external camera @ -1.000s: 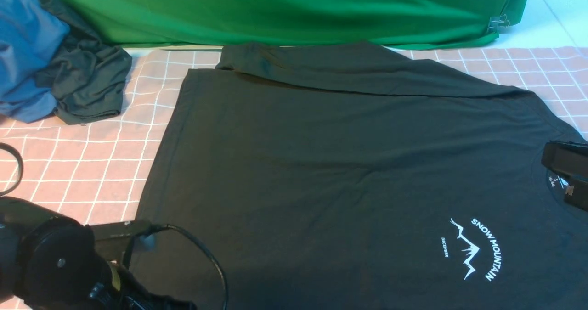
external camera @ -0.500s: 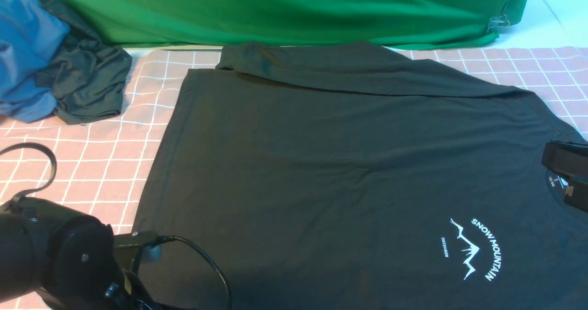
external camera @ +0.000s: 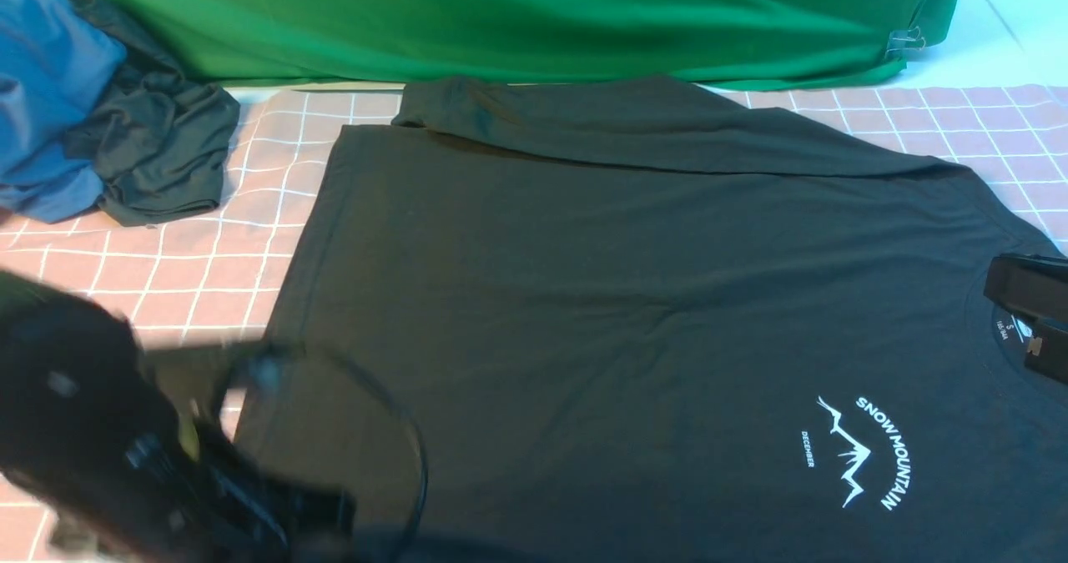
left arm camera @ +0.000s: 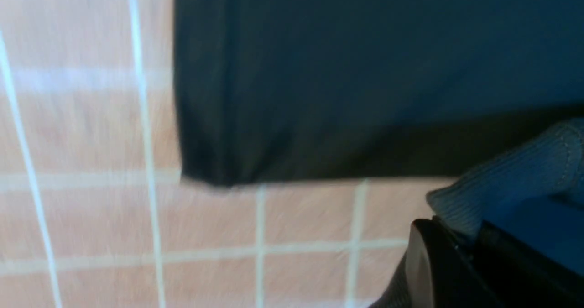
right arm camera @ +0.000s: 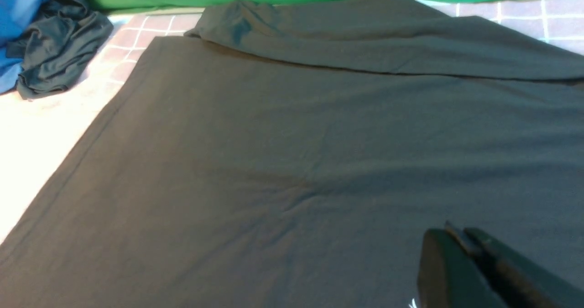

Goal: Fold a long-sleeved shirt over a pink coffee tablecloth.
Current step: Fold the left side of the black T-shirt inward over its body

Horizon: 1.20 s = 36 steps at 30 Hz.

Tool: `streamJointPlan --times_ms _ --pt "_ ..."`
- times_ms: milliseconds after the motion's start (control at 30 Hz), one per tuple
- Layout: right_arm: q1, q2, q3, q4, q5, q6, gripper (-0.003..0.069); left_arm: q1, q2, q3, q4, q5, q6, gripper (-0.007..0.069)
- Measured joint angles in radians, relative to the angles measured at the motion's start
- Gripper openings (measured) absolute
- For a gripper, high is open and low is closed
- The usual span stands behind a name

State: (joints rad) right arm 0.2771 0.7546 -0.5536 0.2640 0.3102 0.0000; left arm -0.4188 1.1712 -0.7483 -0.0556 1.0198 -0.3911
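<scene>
Long-sleeved shirt (external camera: 626, 296) | cuff (left arm camera: 506, 175) pinched in left end effector (left arm camera: 456, 237) | hem (left arm camera: 200, 162) beside

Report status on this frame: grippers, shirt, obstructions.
Left gripper shut on sleeve cuff. Right gripper shut in the air above the shirt. Long-sleeved shirt flat on pink tablecloth. Blue garment, dark garment bunched far left, off it.

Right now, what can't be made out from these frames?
- Left gripper: motion-blurred in the front view; left wrist view shows a ribbed cuff between its fingers, frame corner cuts the rest.
- Neck label: print too small, front view.
- Shirt's near edge: cut off by the front view's bottom edge.
</scene>
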Motion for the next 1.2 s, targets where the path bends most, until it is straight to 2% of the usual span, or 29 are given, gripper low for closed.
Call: streamJointPlan --times_ms 133,333,533,1033,1200 --pt "0.0 0.0 0.0 0.0 -0.005 0.0 0.007 0.0 -0.005 -0.086 0.056 0.009 0.008 0.0046" --pt "0.0 0.0 0.0 0.0 -0.014 0.0 0.007 0.0 0.09 -0.179 0.207 0.005 0.008 0.0046" --pt "0.0 0.0 0.0 0.0 -0.014 0.0 0.007 0.0 0.196 -0.226 0.321 -0.05 -0.046 0.0046" --pt "0.0 0.0 0.0 0.0 -0.016 0.0 0.0089 0.002 0.315 -0.271 0.421 -0.211 -0.055 0.0046" --pt "0.0 0.0 0.0 0.0 -0.017 0.0 0.0091 0.042 0.314 -0.271 0.429 -0.262 -0.062 0.0046"
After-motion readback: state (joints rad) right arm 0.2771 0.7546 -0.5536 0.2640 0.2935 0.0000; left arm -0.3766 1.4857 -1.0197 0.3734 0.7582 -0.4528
